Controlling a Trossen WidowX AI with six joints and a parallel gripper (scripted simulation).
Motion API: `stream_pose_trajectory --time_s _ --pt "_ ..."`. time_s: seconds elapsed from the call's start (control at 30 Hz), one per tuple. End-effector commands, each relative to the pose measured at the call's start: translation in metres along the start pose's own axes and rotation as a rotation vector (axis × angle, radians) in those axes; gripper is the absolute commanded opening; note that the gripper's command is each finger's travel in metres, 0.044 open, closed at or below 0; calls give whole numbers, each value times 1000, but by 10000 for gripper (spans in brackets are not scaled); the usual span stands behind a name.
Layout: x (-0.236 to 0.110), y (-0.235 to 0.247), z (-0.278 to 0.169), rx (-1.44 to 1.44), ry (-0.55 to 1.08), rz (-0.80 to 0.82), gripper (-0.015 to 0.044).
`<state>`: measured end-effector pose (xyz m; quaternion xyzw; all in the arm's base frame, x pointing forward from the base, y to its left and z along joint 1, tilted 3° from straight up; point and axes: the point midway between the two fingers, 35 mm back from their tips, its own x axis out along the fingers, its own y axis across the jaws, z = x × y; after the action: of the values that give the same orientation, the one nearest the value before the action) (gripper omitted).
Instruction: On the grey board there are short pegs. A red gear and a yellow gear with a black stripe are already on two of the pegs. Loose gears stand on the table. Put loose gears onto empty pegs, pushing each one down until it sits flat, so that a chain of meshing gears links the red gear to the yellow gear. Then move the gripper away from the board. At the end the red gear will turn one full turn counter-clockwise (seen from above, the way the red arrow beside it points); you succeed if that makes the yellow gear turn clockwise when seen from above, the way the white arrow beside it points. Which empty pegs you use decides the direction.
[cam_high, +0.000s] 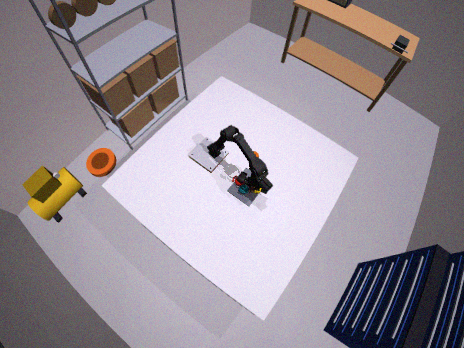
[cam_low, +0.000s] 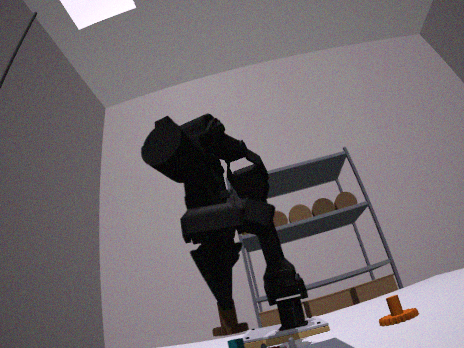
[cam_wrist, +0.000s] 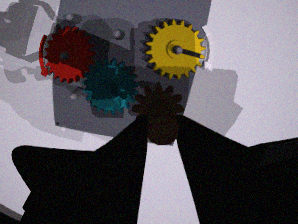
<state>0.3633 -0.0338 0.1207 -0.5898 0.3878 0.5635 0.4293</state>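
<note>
Apparently the closing step: in the wrist view, the jaws, lower centre, are clamped on a brown gear's stem (cam_low: 228, 318) (cam_wrist: 162, 131). Its toothed disc hangs below and right of the teal gear (cam_wrist: 110, 86), under the yellow gear (cam_wrist: 167, 45); the red gear (cam_wrist: 68, 50) is upper left on the grey board (cam_wrist: 70, 112) (cam_high: 243, 196). Next, likely, centre it over a peg, lower, press flat, release and withdraw.

A broad white tabletop (cam_high: 200, 220) (cam_low: 435, 295) filled the middle of the top view — the grey board (cam_high: 248, 200) (cam_wrist: 120, 10) lay right of its center, a pale base plate (cam_high: 200, 161) (cam_low: 320, 327) lay up and to the left — and an orange gear (cam_high: 256, 154) (cam_low: 398, 316) stood at lower right in the exterior view.
</note>
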Motion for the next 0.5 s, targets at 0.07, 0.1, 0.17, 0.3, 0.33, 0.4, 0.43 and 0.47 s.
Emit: stream_pose_trajectory --time_s 0.07,0.1,0.17,0.3,0.33,0.4,0.43,0.47 --pt "0 0 0 -20 -4 -1 0" --pt "0 0 1 -23 -4 -1 0" --pt "1 0 1 -38 -4 -1 0" --pt "5 0 1 -106 -4 -1 0" --pt "6 0 1 -129 -4 -1 0" --pt "10 0 1 -174 -4 -1 0" --pt "11 0 1 -193 -4 -1 0" --pt "13 1 1 -210 -4 -1 0"
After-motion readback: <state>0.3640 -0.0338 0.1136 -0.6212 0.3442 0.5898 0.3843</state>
